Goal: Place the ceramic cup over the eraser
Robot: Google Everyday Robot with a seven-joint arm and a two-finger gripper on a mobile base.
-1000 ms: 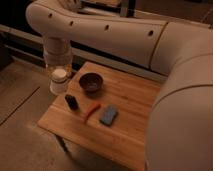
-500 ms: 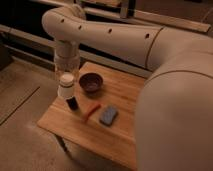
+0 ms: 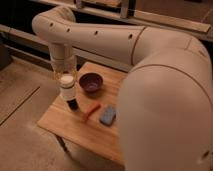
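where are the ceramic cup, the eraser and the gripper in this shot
ceramic cup (image 3: 67, 88): camera view, on its white side wall, held just above the eraser.
eraser (image 3: 73, 104): camera view, on the dark block showing below the cup.
gripper (image 3: 65, 75): camera view, at the cup's top, shut on it.

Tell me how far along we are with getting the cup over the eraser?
Done: the gripper is shut on the ceramic cup and has it over the table. In hand: the cup hangs directly above the eraser, whose dark lower part shows beneath it. Left: lower fully, then release.
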